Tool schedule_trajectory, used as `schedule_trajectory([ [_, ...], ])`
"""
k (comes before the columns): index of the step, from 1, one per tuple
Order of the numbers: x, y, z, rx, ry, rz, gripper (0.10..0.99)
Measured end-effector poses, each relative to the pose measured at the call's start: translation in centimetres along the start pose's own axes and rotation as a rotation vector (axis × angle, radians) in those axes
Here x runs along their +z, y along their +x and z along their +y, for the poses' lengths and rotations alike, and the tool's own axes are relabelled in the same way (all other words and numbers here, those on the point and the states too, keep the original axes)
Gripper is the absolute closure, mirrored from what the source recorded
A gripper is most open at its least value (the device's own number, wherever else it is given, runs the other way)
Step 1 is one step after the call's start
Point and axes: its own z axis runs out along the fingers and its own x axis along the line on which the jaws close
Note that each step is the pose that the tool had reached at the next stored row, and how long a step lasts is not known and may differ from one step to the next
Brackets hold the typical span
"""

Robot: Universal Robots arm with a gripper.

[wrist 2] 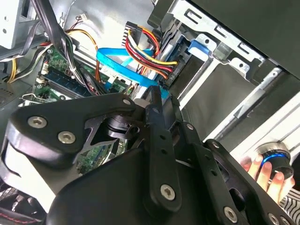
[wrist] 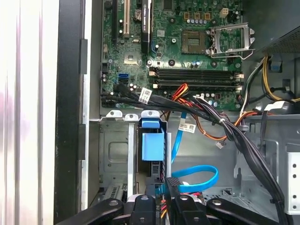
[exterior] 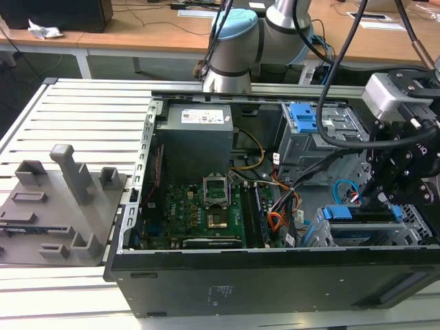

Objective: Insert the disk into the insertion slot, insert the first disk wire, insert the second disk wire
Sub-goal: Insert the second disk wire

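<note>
Honestly nothing here is legible. There's a white sticker point(exterior: 206, 116) on the power supply box point(exterior: 199, 141) toward the far side of the case in the exterior view, with dark print too fine to make out. Small white tags point(wrist: 146, 95) hang on the black cable bundle point(wrist: 211, 117) in the first wrist view, same story.

Robotics lab, open computer case point(exterior: 275, 275) on slatted aluminium bench point(exterior: 82, 110), wooden desks point(exterior: 158, 27) behind
</note>
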Motion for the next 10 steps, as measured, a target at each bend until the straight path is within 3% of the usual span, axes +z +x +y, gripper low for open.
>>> schedule_trajectory([
  [6,-2.09,-0.07,0.10,0.000,0.000,0.0002,0.847],
  [10,-2.39,-0.08,0.11,0.000,0.000,-0.0001,0.847],
])
